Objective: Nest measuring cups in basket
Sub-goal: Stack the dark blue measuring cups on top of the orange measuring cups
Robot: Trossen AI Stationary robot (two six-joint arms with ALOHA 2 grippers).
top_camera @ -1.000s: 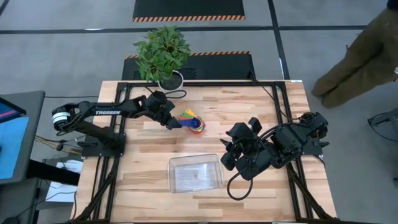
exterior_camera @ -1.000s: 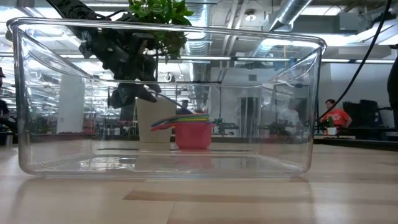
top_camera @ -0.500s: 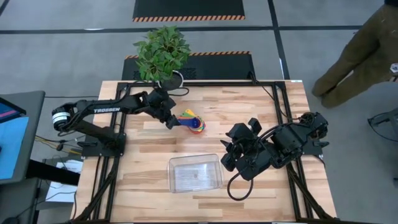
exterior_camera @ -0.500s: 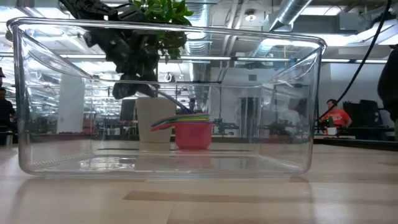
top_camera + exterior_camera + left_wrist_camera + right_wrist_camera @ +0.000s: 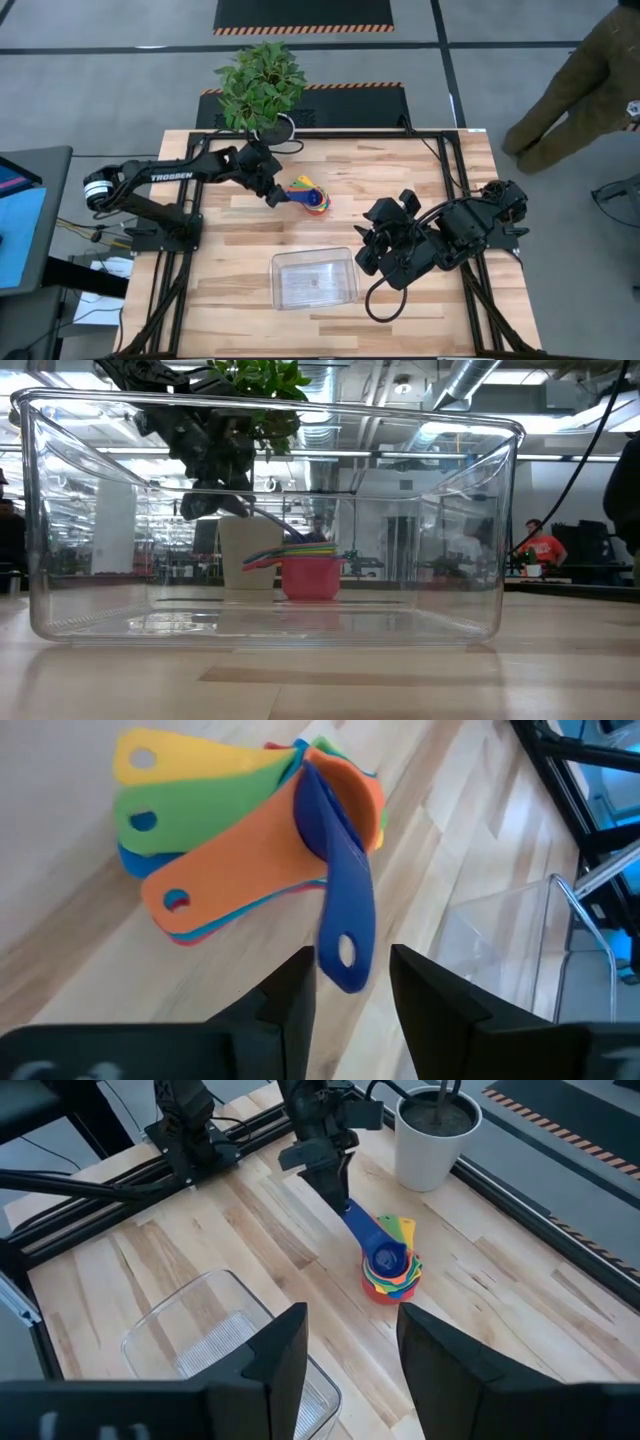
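Blue cup (image 5: 335, 870) tops the nested stack (image 5: 311, 194) far from the basket (image 5: 314, 278); left pincer (image 5: 348, 982), spread, straddles its handle. A skewed pinch could topple the stack.

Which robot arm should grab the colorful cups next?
The left. Its gripper is open right at the dark blue cup's handle on the nested measuring cups. The right gripper waits open beside the basket, farther away.
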